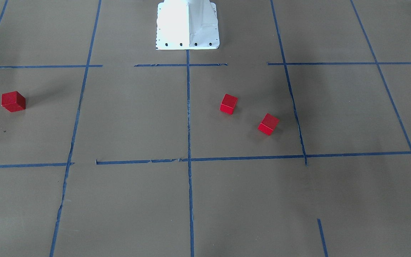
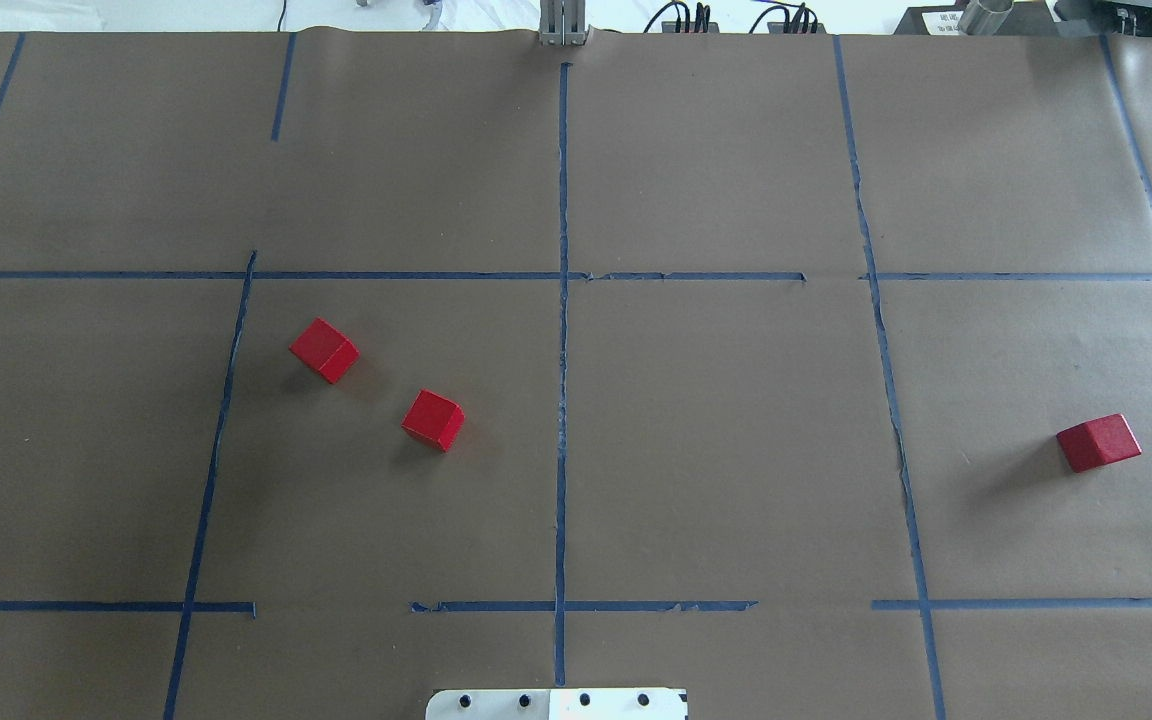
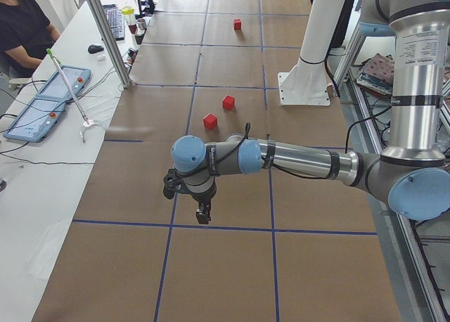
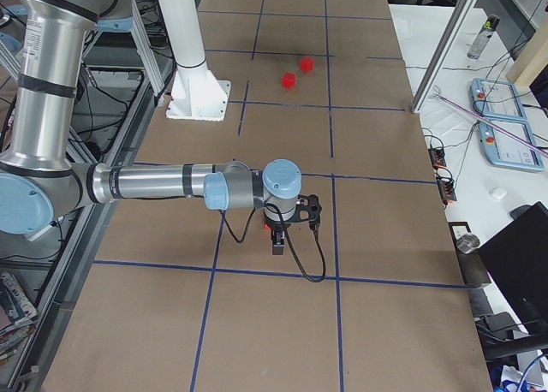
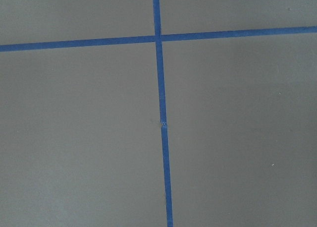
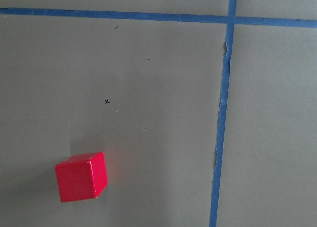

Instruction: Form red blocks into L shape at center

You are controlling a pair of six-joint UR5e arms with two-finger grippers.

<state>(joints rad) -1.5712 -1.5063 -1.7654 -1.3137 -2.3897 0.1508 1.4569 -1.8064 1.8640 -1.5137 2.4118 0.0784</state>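
Three red blocks lie apart on the brown paper. In the overhead view two sit left of the center tape line, one farther left and one nearer the line. The third lies far right and also shows in the right wrist view. My left gripper hangs above the paper, well away from the two left blocks. My right gripper hovers over the third block and mostly hides it. Both grippers are open.
The white robot base stands at the table's robot side. The left wrist view shows only a blue tape cross. An operator, control tablets and a metal post are along the far table edge.
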